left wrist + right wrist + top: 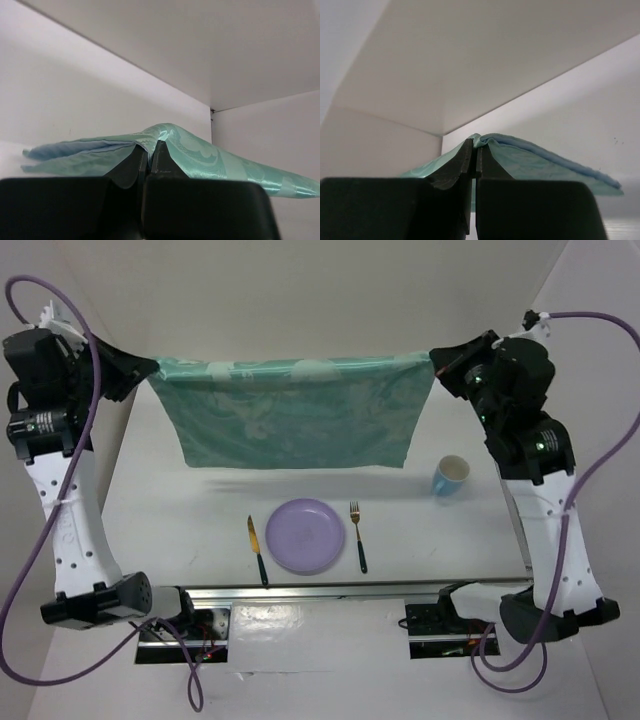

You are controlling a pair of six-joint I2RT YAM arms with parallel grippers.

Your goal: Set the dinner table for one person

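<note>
Here, left end effector (150,146) and right end effector (476,145) each pinch the teal mat (290,410) (stretched aloft).

- A plain white back wall (300,300) closes the far side of the space
- A white side wall (610,300) stands on the right; it meets the back wall in a straight corner seam
- The dinner table (200,510) is flat, white and matte; a silver metal rail (350,588) runs along its near edge
- The light is soft and even; only faint grey shadows fall on the white surfaces
</note>
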